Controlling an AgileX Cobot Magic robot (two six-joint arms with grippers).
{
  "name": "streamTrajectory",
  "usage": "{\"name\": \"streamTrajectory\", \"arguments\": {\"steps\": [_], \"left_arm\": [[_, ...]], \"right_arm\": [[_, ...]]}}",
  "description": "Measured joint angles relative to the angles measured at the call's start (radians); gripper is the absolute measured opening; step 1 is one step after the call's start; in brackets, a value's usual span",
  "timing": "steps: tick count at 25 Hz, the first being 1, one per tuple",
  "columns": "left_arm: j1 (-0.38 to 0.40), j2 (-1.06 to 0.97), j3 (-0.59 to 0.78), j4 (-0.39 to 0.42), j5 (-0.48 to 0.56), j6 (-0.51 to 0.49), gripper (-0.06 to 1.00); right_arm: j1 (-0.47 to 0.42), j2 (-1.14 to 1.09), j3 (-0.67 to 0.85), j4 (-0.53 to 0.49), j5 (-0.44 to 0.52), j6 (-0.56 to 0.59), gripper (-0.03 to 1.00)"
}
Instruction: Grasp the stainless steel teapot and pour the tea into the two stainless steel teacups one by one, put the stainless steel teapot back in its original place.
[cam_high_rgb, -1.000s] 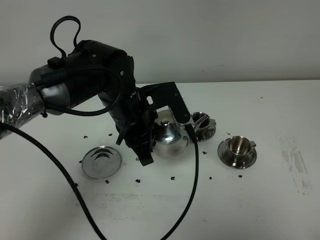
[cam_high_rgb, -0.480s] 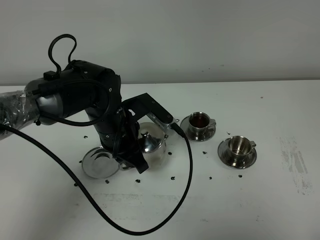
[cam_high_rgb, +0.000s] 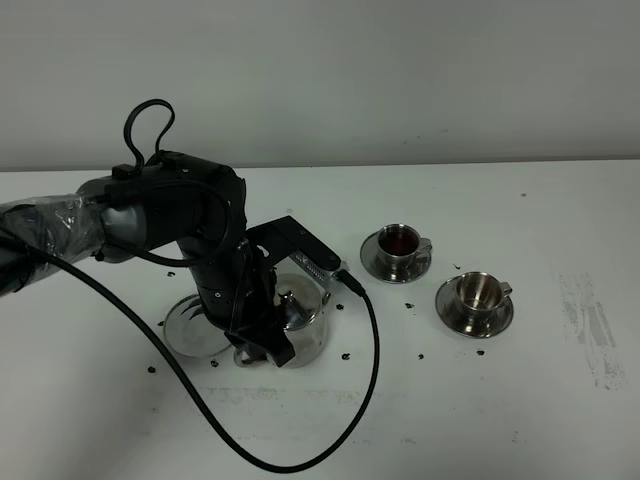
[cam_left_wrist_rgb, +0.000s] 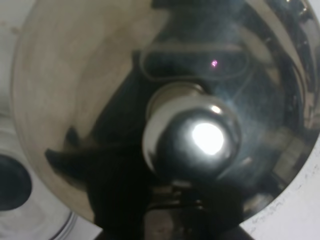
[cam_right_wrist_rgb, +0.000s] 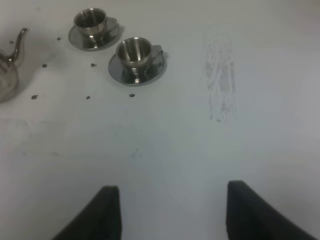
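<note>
1. Closest to the front edge of the surface (cam_high_rgb: 520, 400), the right end effector (cam_right_wrist_rgb: 170, 210) is hovering over a bare patch with its fingers spread wide, carrying nothing (the high view is not showing it at all).
2. Farther in, toward the left edge, the left end effector (cam_high_rgb: 272, 342) is clamping shut at the handle side of the stainless steel teapot (cam_high_rgb: 305, 328). The pot is standing upright and low, just beside the coaster dish (cam_high_rgb: 185, 325) and not on it. The arm is hiding the grip itself, so I am only judging that the pot is held.
3. Toward the right edge, the nearer teacup (cam_high_rgb: 480, 291) is sitting on its saucer (cam_high_rgb: 446, 306) and showing a bright steel inside. I cannot tell whether it is holding tea.
4. Farther back, the farther teacup (cam_high_rgb: 400, 243) is sitting on its own saucer (cam_high_rgb: 368, 256) and showing dark liquid, so that pour is looking done.
5. What is left, as I am reading it: setting the pot on its dish and letting go, after filling the nearer cup if it is empty.
6. Counting from front to back: two end effectors, one teapot, one coaster dish, two teacups and two saucers. Dark specks (cam_high_rgb: 345, 356) are lying scattered around them, too many to count.
</note>
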Motion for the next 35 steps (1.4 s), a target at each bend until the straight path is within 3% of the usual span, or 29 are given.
{"name": "streamTrajectory", "arguments": {"steps": [8, 17, 26, 35], "left_arm": [[-0.031, -0.039, -0.062, 0.038, -0.016, 0.041, 0.17], [-0.104, 0.022, -0.359, 0.151, 0.039, 0.066, 0.17], [-0.157, 0.261, -0.686, 0.211, 0.087, 0.284, 0.17], [-0.186, 0.324, -0.711, 0.301, 0.02, 0.44, 0.17]], "right_arm": [[0.0, 0.0, 0.0, 0.0, -0.001, 0.0, 0.47], [0.0, 0.0, 0.0, 0.0, -0.001, 0.0, 0.47], [0.0, 0.0, 0.0, 0.0, -0.001, 0.0, 0.47], [0.0, 0.0, 0.0, 0.0, -0.001, 0.0, 0.47]]}}
